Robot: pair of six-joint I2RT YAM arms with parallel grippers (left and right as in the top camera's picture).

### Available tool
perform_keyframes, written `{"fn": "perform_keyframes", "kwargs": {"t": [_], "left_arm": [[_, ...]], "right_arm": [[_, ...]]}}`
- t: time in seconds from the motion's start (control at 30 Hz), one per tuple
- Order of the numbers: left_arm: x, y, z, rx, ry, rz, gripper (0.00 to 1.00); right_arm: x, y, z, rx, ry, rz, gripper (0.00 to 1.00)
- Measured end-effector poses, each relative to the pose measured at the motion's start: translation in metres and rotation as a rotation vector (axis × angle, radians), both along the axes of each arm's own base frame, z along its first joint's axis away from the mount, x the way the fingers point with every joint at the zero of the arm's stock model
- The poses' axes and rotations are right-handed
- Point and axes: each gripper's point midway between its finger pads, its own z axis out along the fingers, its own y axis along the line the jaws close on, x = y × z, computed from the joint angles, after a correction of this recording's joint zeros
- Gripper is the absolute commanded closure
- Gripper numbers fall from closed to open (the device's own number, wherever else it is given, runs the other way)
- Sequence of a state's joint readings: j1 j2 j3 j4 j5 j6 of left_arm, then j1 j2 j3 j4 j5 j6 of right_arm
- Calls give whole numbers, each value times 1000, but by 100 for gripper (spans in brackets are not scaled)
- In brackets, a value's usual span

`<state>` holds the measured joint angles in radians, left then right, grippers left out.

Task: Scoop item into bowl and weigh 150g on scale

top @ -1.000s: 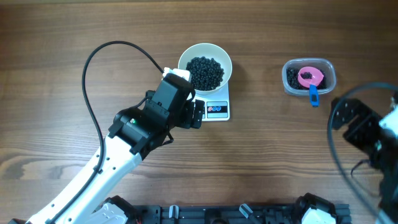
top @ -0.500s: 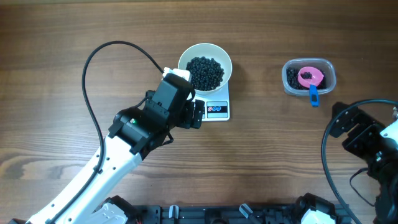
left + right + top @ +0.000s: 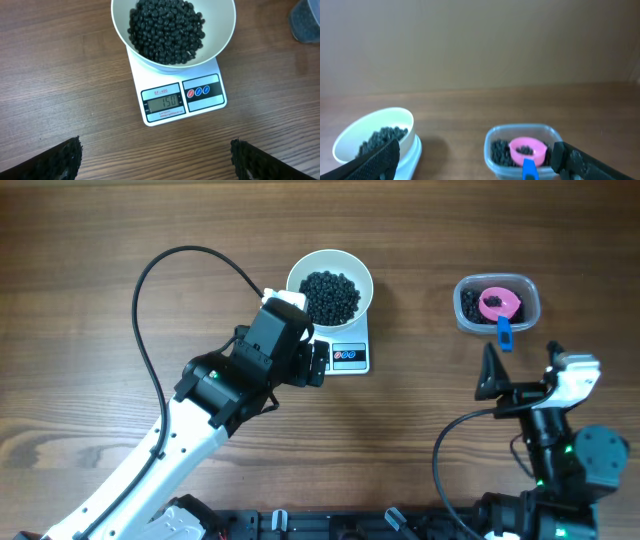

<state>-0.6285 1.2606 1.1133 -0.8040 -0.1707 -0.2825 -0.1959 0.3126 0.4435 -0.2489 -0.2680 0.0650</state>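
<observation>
Black beads fill the white bowl in a good heap, and the bowl sits squarely on the scale. On the scale's front edge the display reads 150, as far as I can make it out from the left wrist view. I judge the weighing itself to be done.

Off to the right, well apart from the scale, the clear tub holds the leftover beads. The pink scoop lies inside it with its blue handle poking over the near rim.

My left gripper hangs just in front of the scale with its jaws spread wide, grasping nothing. My right gripper is likewise spread and empty. It is held high above the wooden table, looking towards the tub.

What I see left is little: confirm the reading holds steady and pull both arms clear without nudging the bowl.
</observation>
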Motion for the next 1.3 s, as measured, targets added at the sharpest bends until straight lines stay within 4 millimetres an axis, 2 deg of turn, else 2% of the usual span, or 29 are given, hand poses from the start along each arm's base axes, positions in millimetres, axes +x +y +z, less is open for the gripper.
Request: {"fn": "perform_keyframes", "kwargs": {"t": [0.2,0.27,0.37,0.4,0.5,0.53,0.6,0.87,1.13,1.3], "left_arm": [[0,0,0,0,1,0,0],[0,0,0,0,0,0,0],[0,0,0,0,0,0,0],[0,0,0,0,0,0,0],[0,0,0,0,0,0,0],[0,0,0,0,0,0,0],[0,0,0,0,0,0,0],[0,0,0,0,0,0,0],[0,0,0,0,0,0,0],[0,0,0,0,0,0,0]], "right_arm": [[-5,-1,-28,-34,-145,-12,0],[-8,0,-31,-67,-184,-8,0],[-10,18,-30,-230,-242,72,0],[-11,29,-29,-340,-269,122,0],[-10,31,-26,-404,-339,117,0],[-7,31,-38,-410,-321,123,0],[-4,30,-53,-407,-288,128,0],[-3,24,-52,-297,-271,82,0],[1,10,-84,-97,-116,-7,0],[1,6,-85,-70,-108,-30,0]]}}
